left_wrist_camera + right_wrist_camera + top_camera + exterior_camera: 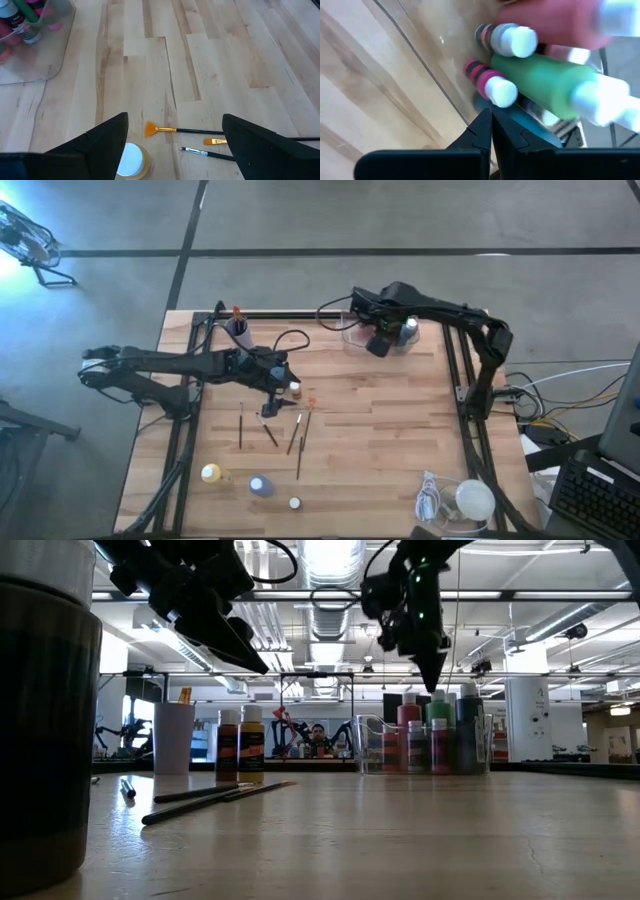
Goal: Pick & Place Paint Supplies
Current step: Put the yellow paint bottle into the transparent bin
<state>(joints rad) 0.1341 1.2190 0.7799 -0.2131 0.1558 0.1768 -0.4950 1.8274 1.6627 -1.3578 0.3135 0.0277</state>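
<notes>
Several thin dark paintbrushes (270, 430) lie flat mid-table; an orange fan brush (160, 129) is among them. A brown bottle with a pale cap (294, 388) stands by them (131, 161). Yellow (210, 473), blue (260, 485) and white-capped (294, 502) bottles stand near the table's near edge. More bottles, green (540, 80), red and pink, stand in the clear tray (352, 340). My left gripper (175, 117) hangs open above the brushes and the brown bottle (272, 402). My right gripper (491, 125) is shut just over the tray's bottles (436, 680), touching nothing I can see.
A purple cup (238, 330) holding a brush stands at the far left of the table. A white round lump with a coiled cord (465, 500) lies at the near right corner. A dark bottle (40, 710) stands close to the low camera. Bare wood spreads right of the brushes.
</notes>
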